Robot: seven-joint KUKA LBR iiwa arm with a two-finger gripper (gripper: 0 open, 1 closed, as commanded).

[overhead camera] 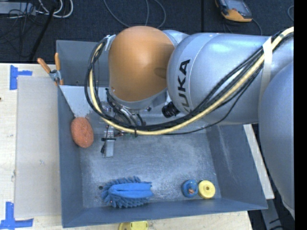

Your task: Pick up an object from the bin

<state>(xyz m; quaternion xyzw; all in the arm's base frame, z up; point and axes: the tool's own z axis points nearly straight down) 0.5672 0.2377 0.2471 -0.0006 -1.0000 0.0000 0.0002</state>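
— Orange cover (139, 63) on the arm's wrist is looming closest, and below it the pincer (108, 146) is hanging over bare floor in the left part of the bin (163, 163).

— Is it pinching anything?

— I cannot tell whether it is spread or pressed together; the wrist is hiding too much of it.

— What is lying nearest to it?

— A rusty-orange oval lump (82, 132) is sitting just beside the pincer, on its left, close to the left wall. A blue bristly brush (127, 193) and a blue-and-yellow spool (198, 189) are lying well apart from it, along the near wall.

— What are you worrying about?

— Dropping straight from where it is hanging, the pincer would likely be closing on nothing, or nudging the lump up the sloping wall. That lump is looking rounded and soft, so an off-centre pinch could be squeezing it out sideways.

— And the surface, the room?

— Dull grey metal, scuffed pale in the middle, is sloping up at the walls. Behind the bin, loose cables (153, 4) are trailing over dark floor.
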